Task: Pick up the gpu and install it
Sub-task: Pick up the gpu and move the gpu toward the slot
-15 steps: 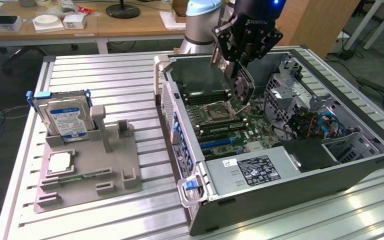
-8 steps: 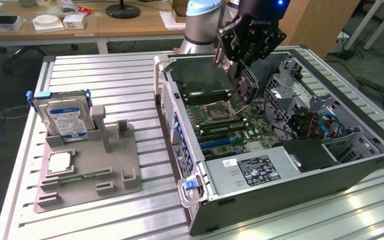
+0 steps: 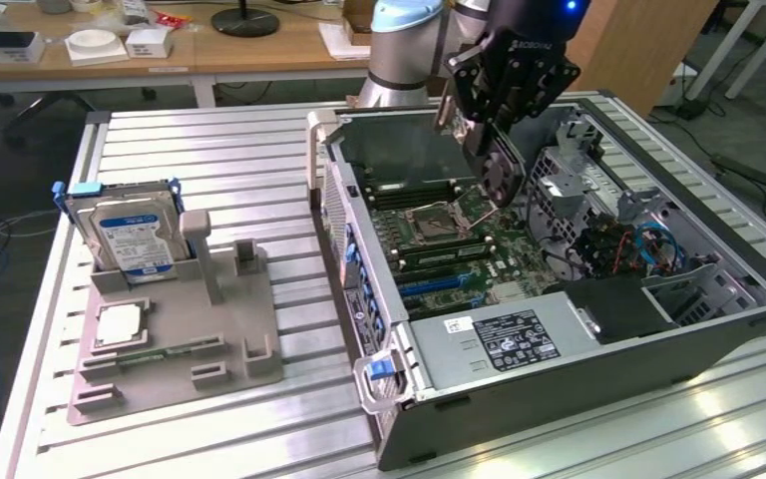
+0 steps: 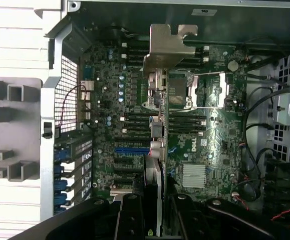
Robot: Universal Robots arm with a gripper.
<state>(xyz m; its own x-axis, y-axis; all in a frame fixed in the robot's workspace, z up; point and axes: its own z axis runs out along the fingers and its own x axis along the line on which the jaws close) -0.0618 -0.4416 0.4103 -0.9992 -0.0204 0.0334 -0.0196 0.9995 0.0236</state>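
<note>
Black gripper (image 3: pixel 481 148) (image 4: pixel 155 212), jaws clamped on the gpu (image 3: pixel 403 150) (image 4: pixel 155 150), a thin flat card with a dark face. Grips it near the middle, one finger on each face. Holds it on edge, long side roughly level, inside the open grey computer case (image 3: pixel 530 399) lying on its side. In the exterior view, card reaching to the left of the gripper, over the far part of the green motherboard (image 3: pixel 483 249) (image 4: pixel 220 145). Seen edge-on in the wrist view, with its silver metal end bracket (image 4: pixel 167 45) at one end.

Card over the square CPU socket (image 3: pixel 433 220) (image 4: pixel 179 92) and the rows of black memory slots (image 4: pixel 134 122). Not seated: blue expansion slot (image 4: pixel 131 149) bare, just beside the card's edge. Cannot tell whether the lower edge touches the board.

Ribbed silver heatsink (image 4: pixel 194 175) near the gripper. Silver-grey box with a black label (image 3: pixel 519 339) at the near end of the case.

To the exterior view's left of the case, grey moulded fixture tray (image 3: pixel 230 344) on the slatted aluminium table (image 3: pixel 223 150). Silver hard drive with blue-white label (image 3: pixel 131 235) upright in the tray's far corner. Narrow green memory stick (image 3: pixel 157 352) flat in the tray, well apart from the gripper.
</note>
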